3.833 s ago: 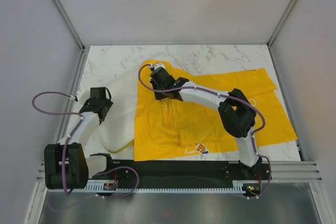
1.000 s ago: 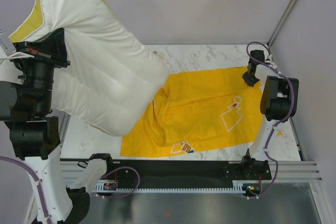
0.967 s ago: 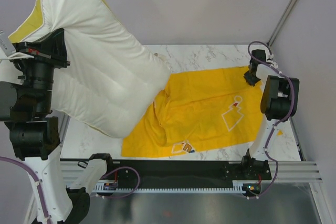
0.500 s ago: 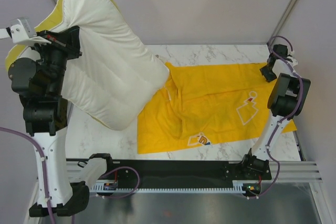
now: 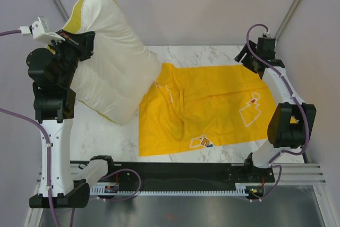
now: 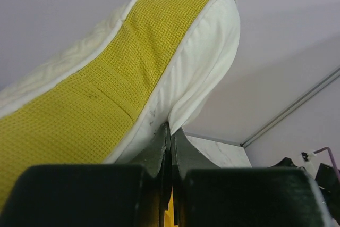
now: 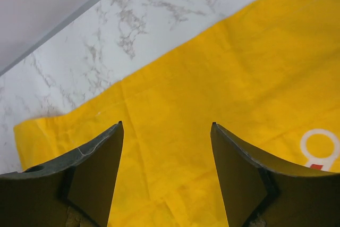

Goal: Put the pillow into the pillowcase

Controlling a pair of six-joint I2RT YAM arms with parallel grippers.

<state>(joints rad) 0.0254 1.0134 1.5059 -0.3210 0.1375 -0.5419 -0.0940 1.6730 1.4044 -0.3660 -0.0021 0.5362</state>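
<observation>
The white quilted pillow (image 5: 114,57) with its yellow edge band (image 6: 90,110) hangs high at the left, its lower end reaching down to the pillowcase's left edge. My left gripper (image 6: 171,126) is shut on the pillow's white edge seam. The bright yellow pillowcase (image 5: 207,107) lies spread on the marble table, printed side up, wrinkled near its left side. My right gripper (image 7: 167,126) hovers open above the pillowcase's (image 7: 212,73) far right corner, nothing between its fingers. From the top view this gripper (image 5: 245,57) sits at the back right.
The white marble table (image 5: 202,54) is enclosed by grey walls on three sides. A black rail (image 5: 180,174) with both arm bases runs along the near edge. The raised left arm (image 5: 53,99) stands tall at the left.
My right gripper has opened and let go of the pillowcase, pulling back to the far right corner. The left arm has carried the pillow higher and further left; the pillowcase lies flatter.
</observation>
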